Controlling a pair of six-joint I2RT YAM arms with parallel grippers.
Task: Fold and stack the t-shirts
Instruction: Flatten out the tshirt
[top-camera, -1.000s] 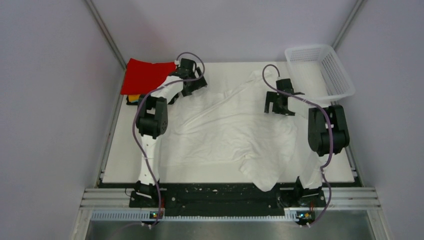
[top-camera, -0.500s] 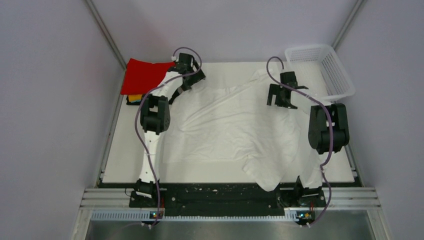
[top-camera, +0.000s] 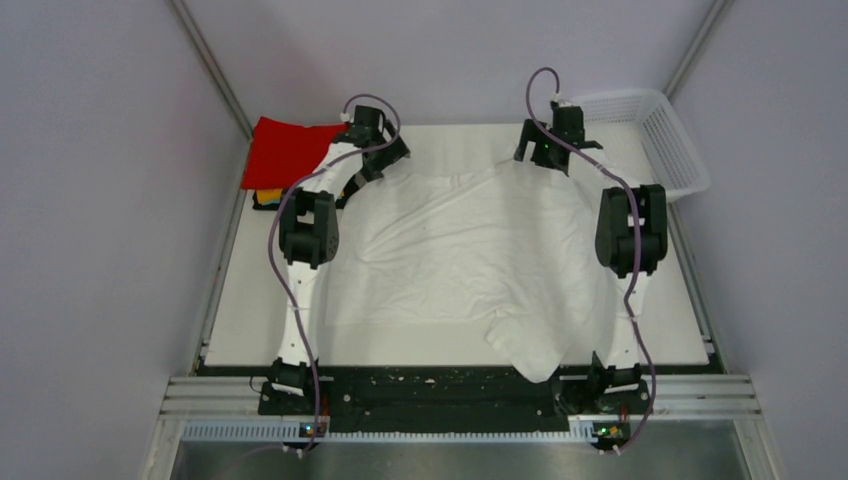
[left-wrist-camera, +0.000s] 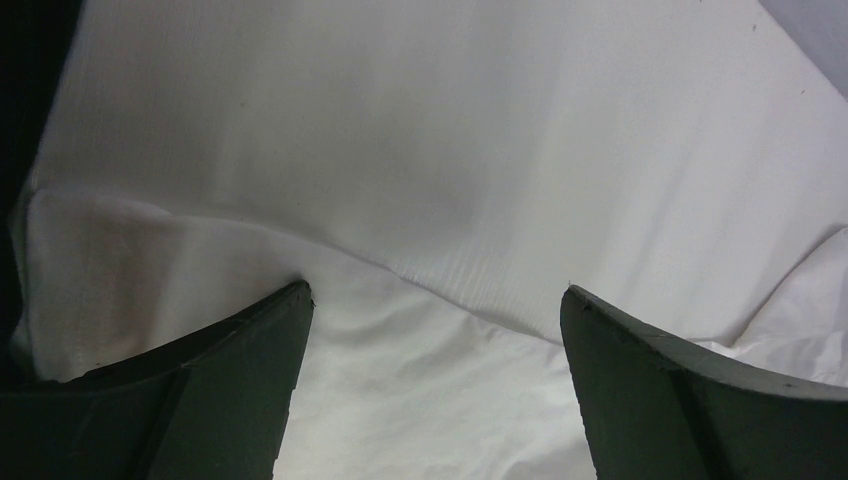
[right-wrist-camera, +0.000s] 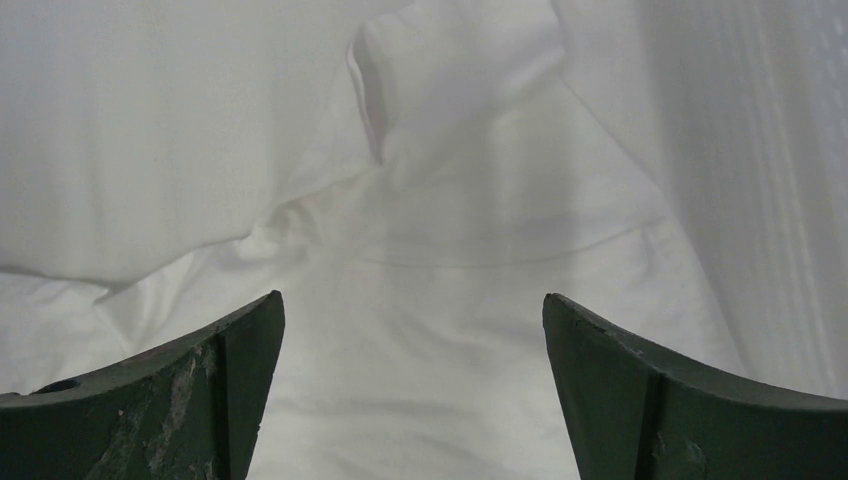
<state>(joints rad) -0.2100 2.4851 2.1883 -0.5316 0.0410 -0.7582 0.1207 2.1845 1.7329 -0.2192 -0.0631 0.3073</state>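
The white table carried the thin, wrinkled white cloth t-shirt, spread across its middle — flattening before the fold, I judged. The left gripper and right gripper hung over its far corners, jaws apart and empty; next, each should pinch cloth.

- Left arm and right arm: white links with chunky black joints.
- A lilac-grey cable trails each arm up from the black base plate.
- Left fingers: dark green wedges.
- Right fingers: same, but scuffed.
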